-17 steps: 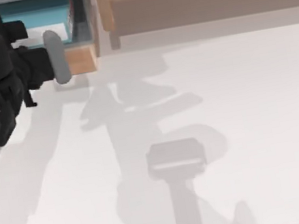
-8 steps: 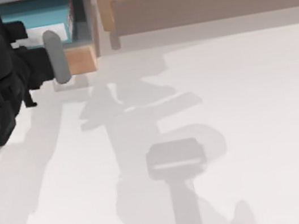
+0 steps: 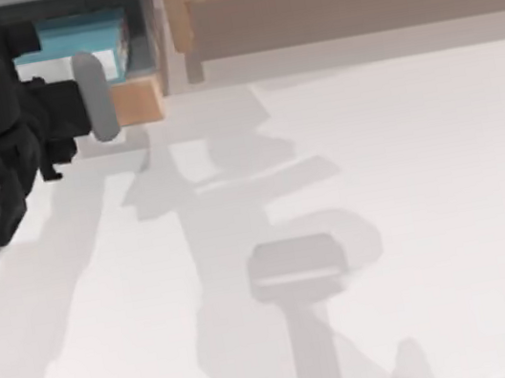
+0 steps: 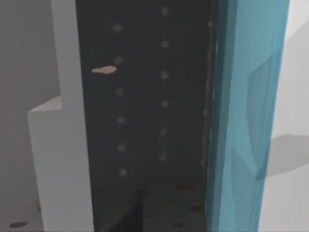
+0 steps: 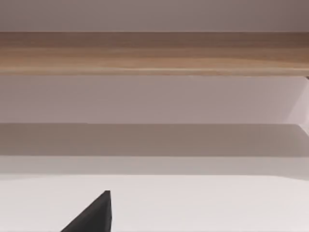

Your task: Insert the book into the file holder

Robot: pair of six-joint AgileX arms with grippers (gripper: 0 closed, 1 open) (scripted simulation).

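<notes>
Thin, stiff, light book (image 3: pixel 82 38) inside file holder (image 3: pixel 135 97), best pinched across covers; left tool (image 3: pixel 10 40) state untellable

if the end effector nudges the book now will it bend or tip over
Probably stiff: the book shows a flat teal cover with straight edges. Probably light, being thin beside the file holder. Tipping looks unlikely, since it appears to lie inside the holder's grey walls.

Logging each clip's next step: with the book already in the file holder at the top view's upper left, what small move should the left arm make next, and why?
Probably ease the left gripper back out toward the table. The teal book already lies within the file holder's grey walls, behind its wooden front edge, so little seems left to push.
</notes>
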